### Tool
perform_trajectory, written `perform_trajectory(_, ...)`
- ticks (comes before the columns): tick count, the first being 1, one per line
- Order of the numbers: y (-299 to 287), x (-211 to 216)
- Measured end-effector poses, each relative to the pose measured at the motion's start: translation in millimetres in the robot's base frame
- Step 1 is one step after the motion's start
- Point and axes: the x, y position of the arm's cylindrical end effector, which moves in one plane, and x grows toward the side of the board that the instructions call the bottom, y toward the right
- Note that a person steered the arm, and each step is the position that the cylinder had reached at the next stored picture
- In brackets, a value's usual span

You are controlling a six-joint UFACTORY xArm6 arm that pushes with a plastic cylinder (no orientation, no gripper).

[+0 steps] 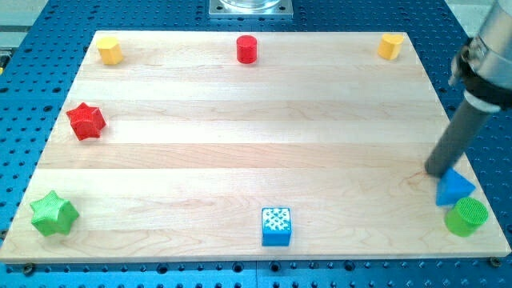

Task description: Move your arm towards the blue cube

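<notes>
**benchrat:** so where's the blue cube (pixel 277 226) sitting?

**rodpusher:** Near the view's bottom edge of the wooden worktop (pixel 256 128), roughly mid-width. Its top face has a white dotted pattern (the sides are plain blue). Nothing is touching it.

**benchrat:** and the arm?

**rodpusher:** My tip (pixel 438 171) is well off to the view's right of the blue cube and a bit higher in the view. The dark rod comes down from the top right corner, and its end sits right at the upper left corner of a blue triangular block (pixel 455 189). It looks like it's touching or just about, can't say which. No pincer on this rig, so open or closed isn't something I can tell you.

**benchrat:** what else is around the cube?

**rodpusher:** A green cylinder (pixel 466 216) is far to the cube's right, just below the blue triangular block. A green star (pixel 54 214) is far to the cube's left, at about the same height. A red star (pixel 86 121) is up and left of the cube. A red cylinder (pixel 247 50) is almost straight above it at the view's top edge. A yellow block (pixel 110 50) is in the top left corner, and another yellow block (pixel 390 46) is in the top right (shapes hard to call, hexagon-ish).
</notes>
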Motion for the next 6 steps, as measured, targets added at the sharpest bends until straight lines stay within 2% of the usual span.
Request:
perform_trajectory(2, 0.2, -11.1)
perform_trajectory(3, -59.9, -20.7)
perform_trajectory(5, -293.4, -20.7)
perform_trajectory(6, -321.8, -9.5)
